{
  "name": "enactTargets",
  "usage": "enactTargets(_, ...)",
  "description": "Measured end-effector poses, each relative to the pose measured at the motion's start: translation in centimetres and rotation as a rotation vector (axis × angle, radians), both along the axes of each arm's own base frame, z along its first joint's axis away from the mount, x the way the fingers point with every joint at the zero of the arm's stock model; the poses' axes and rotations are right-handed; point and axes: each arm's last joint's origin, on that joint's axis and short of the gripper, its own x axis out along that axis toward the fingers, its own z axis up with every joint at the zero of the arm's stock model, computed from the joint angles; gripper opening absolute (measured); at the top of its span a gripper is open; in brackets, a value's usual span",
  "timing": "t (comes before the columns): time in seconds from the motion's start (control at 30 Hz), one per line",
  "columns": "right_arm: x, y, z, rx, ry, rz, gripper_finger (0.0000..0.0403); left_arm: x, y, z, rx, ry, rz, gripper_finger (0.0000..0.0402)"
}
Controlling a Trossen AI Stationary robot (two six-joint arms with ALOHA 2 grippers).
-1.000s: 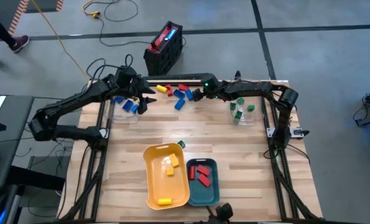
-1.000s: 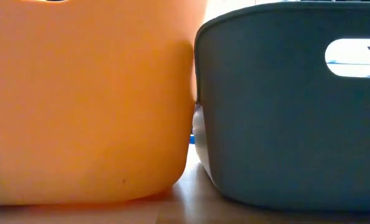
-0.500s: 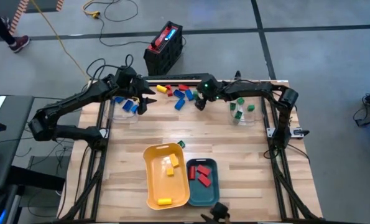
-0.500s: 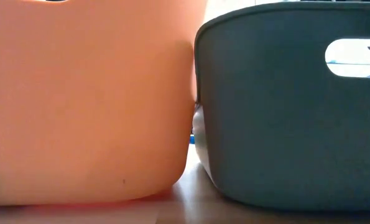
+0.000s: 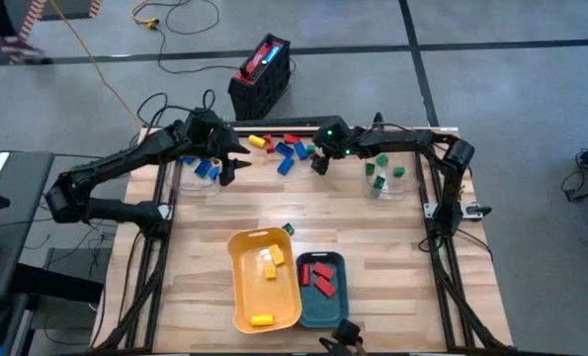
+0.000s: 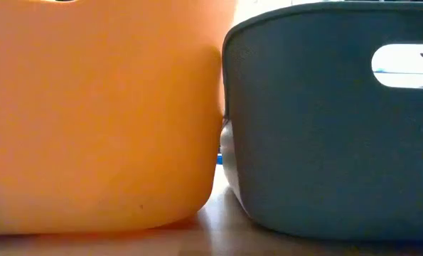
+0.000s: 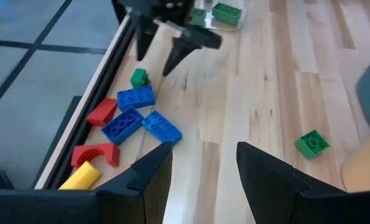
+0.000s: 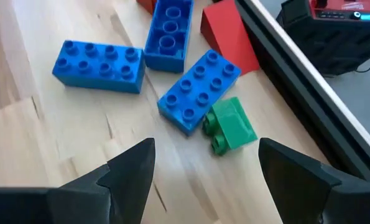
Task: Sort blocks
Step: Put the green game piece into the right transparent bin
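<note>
- Blocks, small studded plastic bricks in red, yellow, blue and green, are spread over your table; going near to far, the closest ones lie in the two trays at the front edge.
- Your yellow oblong plastic tray (image 5: 259, 287) holds yellow blocks (image 5: 270, 262), and the teal oblong tray (image 5: 323, 294) touching its side holds red blocks (image 5: 321, 274).
- In the low view these two trays fill nearly everything, the yellow wall pressed against the teal wall (image 6: 325, 142).
- Just behind the yellow tray a lone green block (image 5: 288, 229) sits on the bare wooden table (image 5: 373, 247), well apart from both grippers.
- Farther back, your left gripper (image 5: 226, 168) hangs over the table's far left, fingers parted and holding nothing; blue blocks in a clear container (image 5: 207, 169) lie just beside it.
- Your right gripper (image 5: 318, 164) hovers near the far rail with its fingers spread wide and empty.
- Directly ahead of it, in its wrist view, a small green block (image 8: 231, 126) lies between the line of its two fingers, touching a blue eight-stud block (image 8: 199, 91).
- Beside those you have a second blue block (image 8: 99, 65), a third blue one (image 8: 169, 28) and a red wedge block (image 8: 228, 34) against the rail.
- From the left wrist view the same heap (image 7: 132, 118) sits between the two grippers, nearer the right one.
- Green blocks in a clear container (image 5: 380, 175) lie at the far right, beside the right arm.
</note>
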Motion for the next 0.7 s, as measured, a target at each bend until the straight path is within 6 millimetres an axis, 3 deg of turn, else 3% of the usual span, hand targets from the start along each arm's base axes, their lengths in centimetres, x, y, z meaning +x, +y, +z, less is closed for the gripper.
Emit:
enactTargets(0.6,-0.1,-0.9,0.4,0.003,-0.073,-0.064,0.0302,1.0,-0.7,1.1,0.043,-0.073,-0.012,0.0173)
enactTargets(0.7,0.1,-1.1,-0.4,0.016,-0.069,-0.073,0.0301,1.0,-0.7,1.1,0.049,-0.072,-0.007,0.0173)
